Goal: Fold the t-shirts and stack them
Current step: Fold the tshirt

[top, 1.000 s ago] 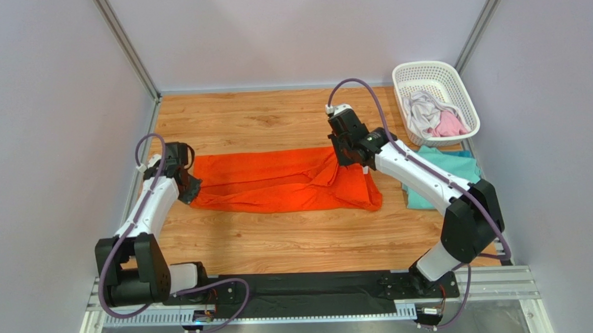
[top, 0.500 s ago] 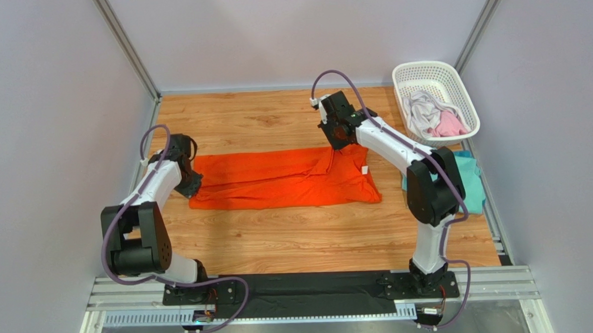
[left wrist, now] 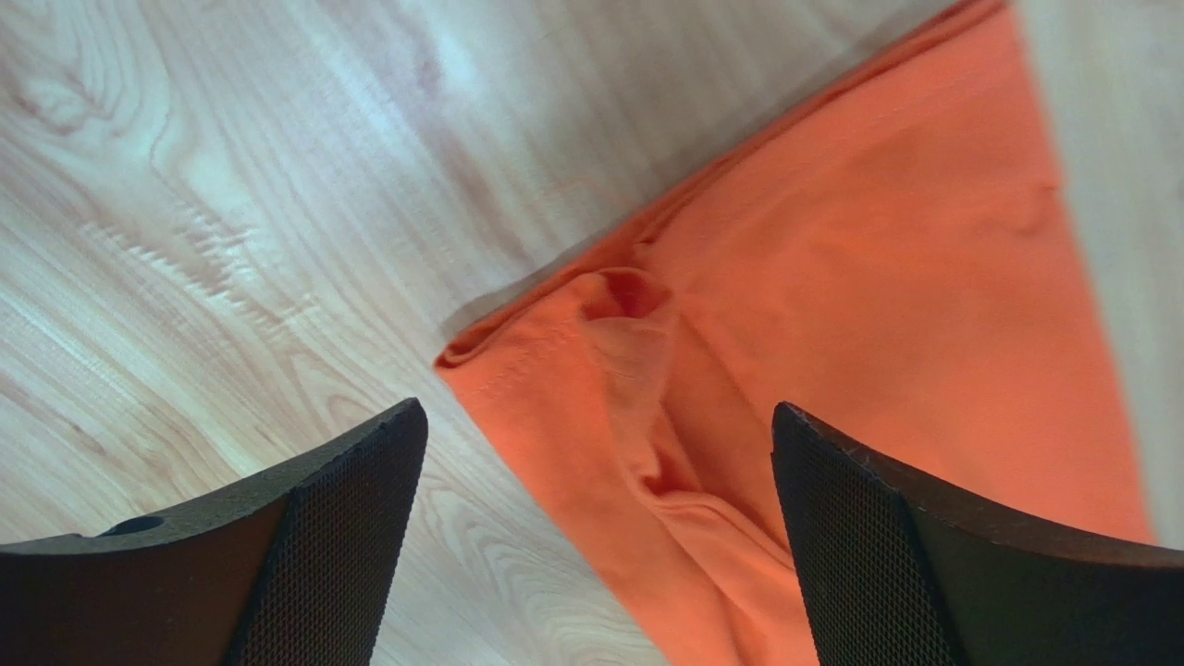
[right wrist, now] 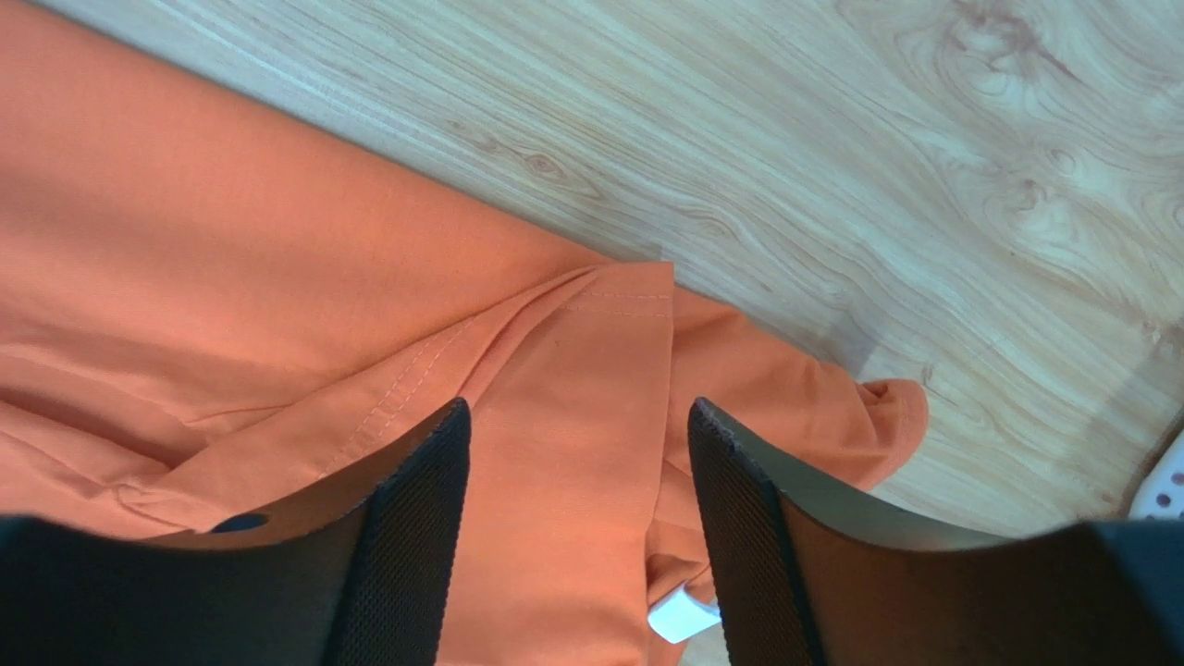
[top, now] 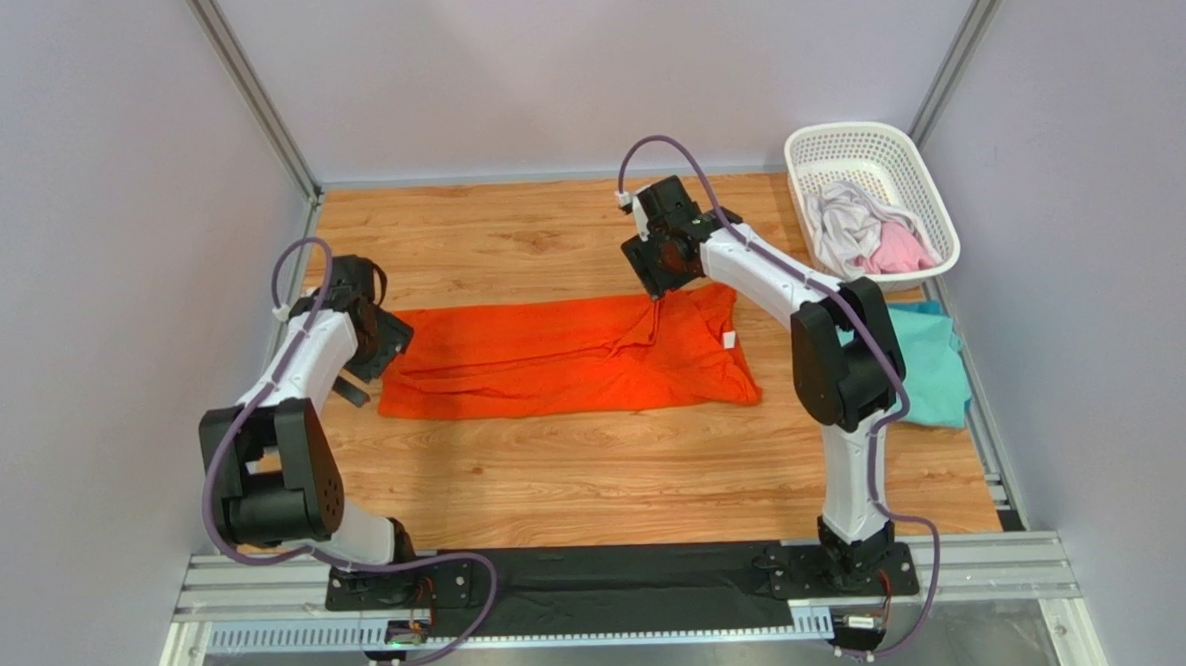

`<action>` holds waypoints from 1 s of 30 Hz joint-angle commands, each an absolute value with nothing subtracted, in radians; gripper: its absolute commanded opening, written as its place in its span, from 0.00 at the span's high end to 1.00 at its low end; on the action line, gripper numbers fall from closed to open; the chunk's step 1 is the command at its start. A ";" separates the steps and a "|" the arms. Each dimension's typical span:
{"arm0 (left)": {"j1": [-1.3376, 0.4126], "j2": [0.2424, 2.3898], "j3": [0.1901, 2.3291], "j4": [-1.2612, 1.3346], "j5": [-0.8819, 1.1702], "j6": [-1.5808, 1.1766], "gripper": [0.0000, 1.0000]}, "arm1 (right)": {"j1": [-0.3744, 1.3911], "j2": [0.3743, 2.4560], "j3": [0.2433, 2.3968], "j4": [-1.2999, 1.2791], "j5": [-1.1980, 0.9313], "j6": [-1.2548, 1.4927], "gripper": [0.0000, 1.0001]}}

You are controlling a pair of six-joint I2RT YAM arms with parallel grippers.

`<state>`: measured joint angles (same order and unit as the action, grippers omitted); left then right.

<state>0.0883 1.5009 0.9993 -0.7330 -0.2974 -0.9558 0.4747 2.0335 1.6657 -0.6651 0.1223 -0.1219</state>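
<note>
The bright orange t-shirt (top: 563, 357) lies flat on the wooden table as a long folded strip. Its left corner (left wrist: 612, 319) shows in the left wrist view. My left gripper (top: 373, 344) (left wrist: 598, 423) hovers over that corner with its jaws wide open, holding nothing. At the strip's far right edge my right gripper (top: 654, 268) (right wrist: 577, 412) stands open above a folded sleeve (right wrist: 584, 416), gripping nothing. A teal t-shirt (top: 933, 363) lies folded at the right edge. Pale grey-white (top: 847, 220) and pink (top: 899, 248) t-shirts sit in the basket.
The white lattice basket (top: 865, 144) stands at the far right corner. Grey walls close in the table on the left, back and right. A small white label (right wrist: 681, 612) pokes out of the orange cloth near my right fingers.
Both grippers have opened and let go of the orange t-shirt, which was held rumpled a second ago and now lies flat. The right arm has swung further from the bases.
</note>
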 commanded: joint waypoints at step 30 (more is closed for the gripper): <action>0.101 1.681 1.126 -0.557 0.002 -0.756 0.00 | 0.509 2.026 1.520 -0.512 -0.341 0.264 0.00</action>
